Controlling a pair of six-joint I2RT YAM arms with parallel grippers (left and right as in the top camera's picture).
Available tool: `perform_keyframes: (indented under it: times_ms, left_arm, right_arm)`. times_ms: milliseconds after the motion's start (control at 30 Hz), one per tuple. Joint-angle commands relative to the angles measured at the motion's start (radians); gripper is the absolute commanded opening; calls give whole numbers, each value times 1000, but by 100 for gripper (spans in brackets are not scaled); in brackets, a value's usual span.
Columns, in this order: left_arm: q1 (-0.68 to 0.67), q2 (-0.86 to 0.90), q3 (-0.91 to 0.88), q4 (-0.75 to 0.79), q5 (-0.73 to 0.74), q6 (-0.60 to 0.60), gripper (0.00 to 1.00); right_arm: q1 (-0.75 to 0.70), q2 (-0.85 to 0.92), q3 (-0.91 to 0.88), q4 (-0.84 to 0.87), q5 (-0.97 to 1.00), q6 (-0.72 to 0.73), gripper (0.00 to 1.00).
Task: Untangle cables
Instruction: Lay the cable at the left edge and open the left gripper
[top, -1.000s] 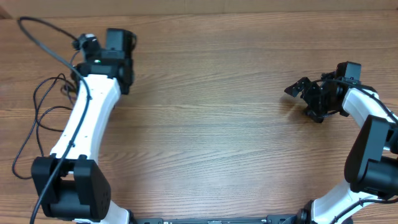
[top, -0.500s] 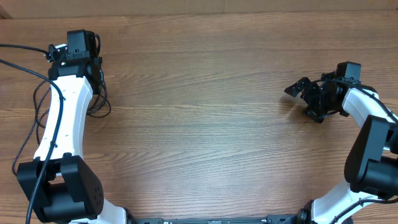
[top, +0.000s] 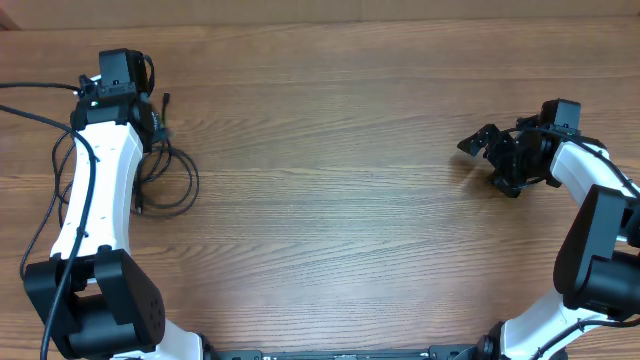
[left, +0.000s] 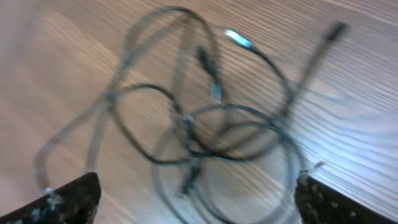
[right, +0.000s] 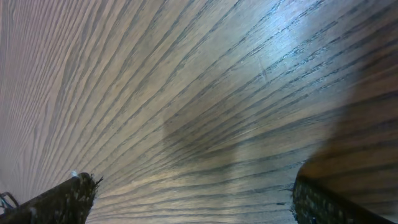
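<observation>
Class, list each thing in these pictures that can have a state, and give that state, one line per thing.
cables: tangled, loops crossing one another, lying on the table, not gripped.
left gripper: open, empty, over the cables.
right gripper: open, empty, far from the cables.

No text, labels or numbers seem readable anywhere; left wrist view blurs

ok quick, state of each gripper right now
left gripper: open, holding nothing; the thin black tangled cables lie loose under it.
right gripper: open, holding nothing, above the brown wooden table.
</observation>
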Motion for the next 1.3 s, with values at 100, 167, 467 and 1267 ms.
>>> perform_keyframes:
  times_ms: [100,167,467,1267]
  left_arm:
    - [3,5,14,7,492,155,100]
    - [3,11,14,4,602,197,100]
    - [3,11,14,0,603,195,100]
    - [3,11,14,0,603,195,100]
  right_arm:
    - [-3,11,-11,0,10,3,100]
    - [-3,11,-11,0,10,3,100]
    - [-3,11,-11,0,10,3,100]
    - [-3,11,-11,0,10,3,100]
